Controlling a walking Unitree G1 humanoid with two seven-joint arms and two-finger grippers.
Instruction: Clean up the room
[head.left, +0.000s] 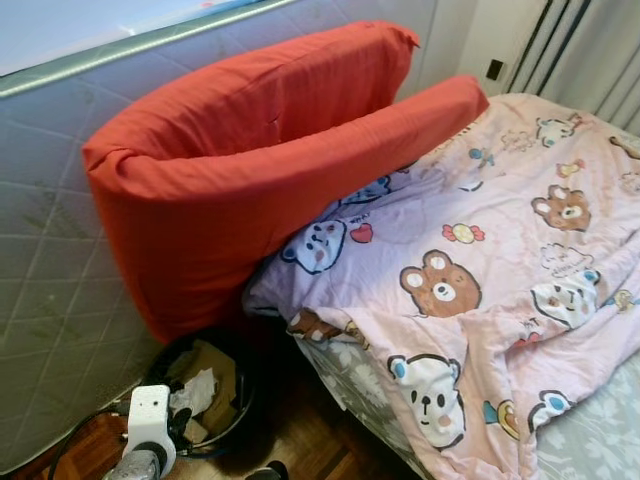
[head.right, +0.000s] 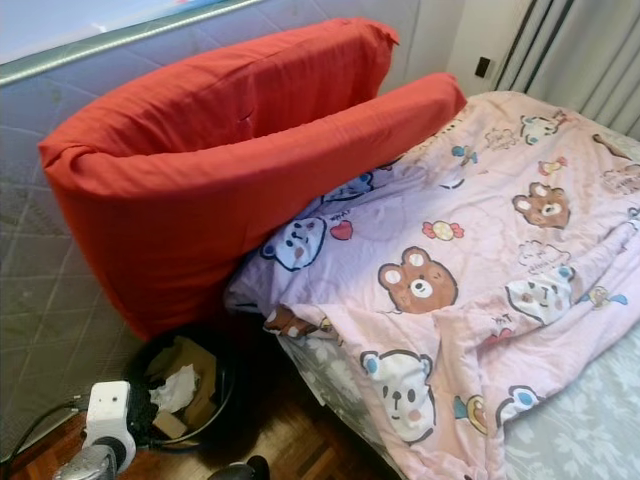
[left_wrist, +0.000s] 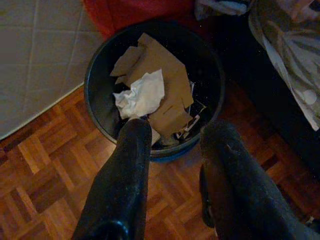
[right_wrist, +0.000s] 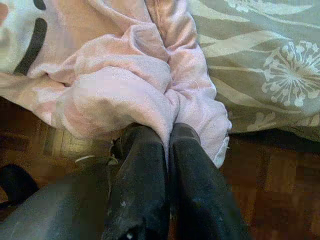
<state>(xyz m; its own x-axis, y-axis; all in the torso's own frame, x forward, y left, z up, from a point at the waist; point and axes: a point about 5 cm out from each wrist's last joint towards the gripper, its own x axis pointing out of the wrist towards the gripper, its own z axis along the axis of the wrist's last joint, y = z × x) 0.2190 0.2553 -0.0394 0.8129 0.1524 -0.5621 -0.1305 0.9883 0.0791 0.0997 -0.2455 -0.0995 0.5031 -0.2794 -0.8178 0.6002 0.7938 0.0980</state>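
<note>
A black waste bin (head.left: 232, 352) stands on the parquet between the quilted wall panel and the bed, holding cardboard pieces (left_wrist: 165, 75) and a crumpled white paper (left_wrist: 142, 95). My left gripper (left_wrist: 175, 142) hovers open just above the bin's near rim, nothing between its fingers; its white wrist (head.left: 150, 420) shows beside the bin. A pink bear-print blanket (head.left: 480, 250) lies rumpled across the bed and hangs over its edge. My right gripper (right_wrist: 167, 137) is shut on a fold of that blanket's (right_wrist: 125, 95) hanging edge, low beside the bed.
A large red cushion (head.left: 250, 160) leans against the quilted wall panel (head.left: 50, 260), its end resting on the bed. A grey floral sheet (head.left: 600, 430) covers the mattress. Curtains (head.left: 590, 50) hang at the far right. A cable (head.left: 70, 440) runs from my left gripper's wrist near the bin.
</note>
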